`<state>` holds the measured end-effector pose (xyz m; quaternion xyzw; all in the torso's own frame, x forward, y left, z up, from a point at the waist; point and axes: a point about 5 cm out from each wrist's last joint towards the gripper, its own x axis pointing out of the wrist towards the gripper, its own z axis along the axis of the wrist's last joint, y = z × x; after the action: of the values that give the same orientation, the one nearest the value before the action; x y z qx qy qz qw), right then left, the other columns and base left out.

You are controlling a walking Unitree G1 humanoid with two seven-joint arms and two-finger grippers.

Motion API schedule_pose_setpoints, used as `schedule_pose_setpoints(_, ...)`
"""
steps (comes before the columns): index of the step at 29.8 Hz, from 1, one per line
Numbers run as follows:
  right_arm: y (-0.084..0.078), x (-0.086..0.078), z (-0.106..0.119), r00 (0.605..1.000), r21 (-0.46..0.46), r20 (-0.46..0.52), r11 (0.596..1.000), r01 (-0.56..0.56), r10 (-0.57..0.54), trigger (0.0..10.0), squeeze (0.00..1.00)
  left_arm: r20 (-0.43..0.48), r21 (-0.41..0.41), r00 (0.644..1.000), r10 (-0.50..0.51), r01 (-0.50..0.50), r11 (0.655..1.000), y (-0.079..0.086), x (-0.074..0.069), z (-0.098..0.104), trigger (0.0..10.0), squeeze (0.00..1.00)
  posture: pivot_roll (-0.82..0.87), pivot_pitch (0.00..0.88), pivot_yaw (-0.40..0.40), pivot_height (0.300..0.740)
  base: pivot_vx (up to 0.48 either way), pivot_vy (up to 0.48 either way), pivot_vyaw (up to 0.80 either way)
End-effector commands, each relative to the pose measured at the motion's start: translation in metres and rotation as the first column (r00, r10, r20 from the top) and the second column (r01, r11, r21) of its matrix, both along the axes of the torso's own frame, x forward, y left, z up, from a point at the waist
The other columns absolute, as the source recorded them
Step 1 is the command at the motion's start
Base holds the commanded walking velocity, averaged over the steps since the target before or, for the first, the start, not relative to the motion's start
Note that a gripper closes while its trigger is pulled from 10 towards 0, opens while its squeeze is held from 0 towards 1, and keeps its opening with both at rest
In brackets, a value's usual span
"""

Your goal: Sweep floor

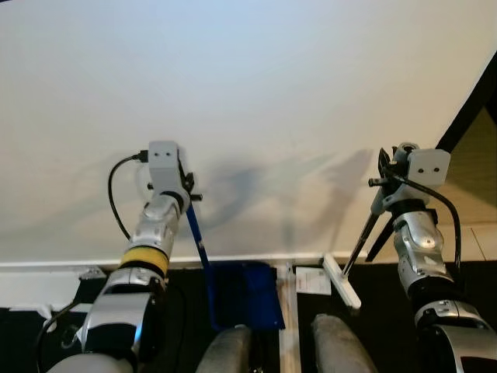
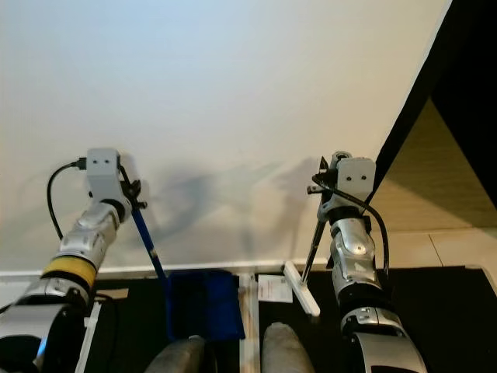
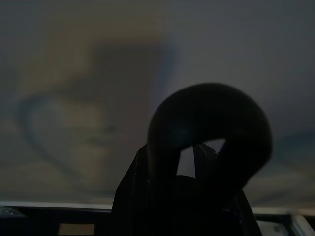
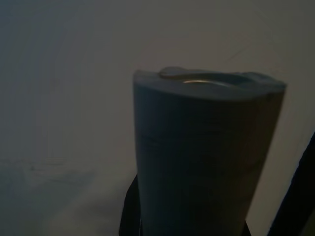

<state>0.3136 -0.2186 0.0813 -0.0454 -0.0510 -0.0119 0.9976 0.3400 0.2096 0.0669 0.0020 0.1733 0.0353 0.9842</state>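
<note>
Dustpan (image 1: 245, 295) against white baseboard (image 1: 70, 263)

We observe both silver arms raised in front of the body, forearms angled upward. The left gripper (image 1: 189, 198), on the arm with a yellow wrist band, has its black fingers clamped around a blue handle (image 1: 199, 241). The right gripper (image 1: 384, 180) is likewise closed around a thin dark pole (image 1: 359, 239).
</note>
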Motion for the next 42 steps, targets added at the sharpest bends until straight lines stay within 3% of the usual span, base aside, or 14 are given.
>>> schedule_pose_setpoints(1, 0.002, 0.007, 0.012, 0.999, -0.019, 0.04, 1.0, -0.01, 0.011, 10.0, 0.0, 0.07, 0.018, 0.997, 0.028, -0.029, 0.999, 0.014, 0.005, 0.015, 10.0, 0.0, -0.13, 0.056, 0.132, 0.74, 0.0, 0.0, 0.0)
schedule_pose_setpoints(8, -0.006, 0.008, 0.012, 1.0, -0.041, 0.017, 0.999, 0.011, -0.011, 10.0, 0.0, 0.082, 0.079, 0.997, -0.002, -0.005, 0.997, 0.022, 0.006, 0.016, 10.0, 0.0, -0.13, 0.081, 0.126, 0.74, 0.0, 0.0, 0.0)
schedule_pose_setpoints(16, -0.006, 0.01, 0.01, 1.0, -0.047, -0.006, 0.999, 0.011, -0.011, 10.0, 0.0, 0.093, 0.107, 0.996, 0.007, -0.017, 0.994, 0.018, 0.005, 0.01, 10.0, 0.0, -0.13, 0.112, 0.123, 0.74, 0.0, 0.0, 0.0)
schedule_pose_setpoints(25, -0.002, 0.018, 0.015, 1.0, -0.048, -0.013, 0.999, -0.003, 0.002, 10.0, 0.0, 0.17, 0.099, 0.985, 0.004, -0.021, 0.995, 0.007, 0.011, 0.017, 10.0, 0.0, -0.13, 0.145, 0.109, 0.74, 0.0, 0.0, 0.0)
schedule_pose_setpoints(33, -0.005, 0.023, 0.019, 1.0, -0.051, -0.029, 0.999, 0.006, -0.007, 10.0, 0.0, 0.25, 0.021, 0.968, 0.021, -0.027, 0.999, 0.001, 0.015, 0.025, 10.0, 0.0, -0.15, 0.167, 0.093, 0.74, 0.0, 0.0, 0.0)
schedule_pose_setpoints(39, -0.007, 0.024, 0.018, 0.999, -0.049, -0.045, 0.999, 0.009, -0.011, 10.0, 0.0, 0.145, 0.041, 0.987, -0.074, 0.069, 0.997, -0.013, 0.005, 0.001, 10.0, 0.0, -0.16, 0.164, 0.089, 0.74, 0.0, 0.0, 0.0)
schedule_pose_setpoints(42, -0.009, 0.025, 0.019, 0.999, -0.049, -0.05, 0.999, 0.01, -0.012, 10.0, 0.0, 0.07, 0.009, 0.987, -0.144, 0.143, 0.99, -0.021, -0.003, -0.014, 10.0, 0.0, -0.16, 0.161, 0.09, 0.74, 0.0, 0.0, 0.0)
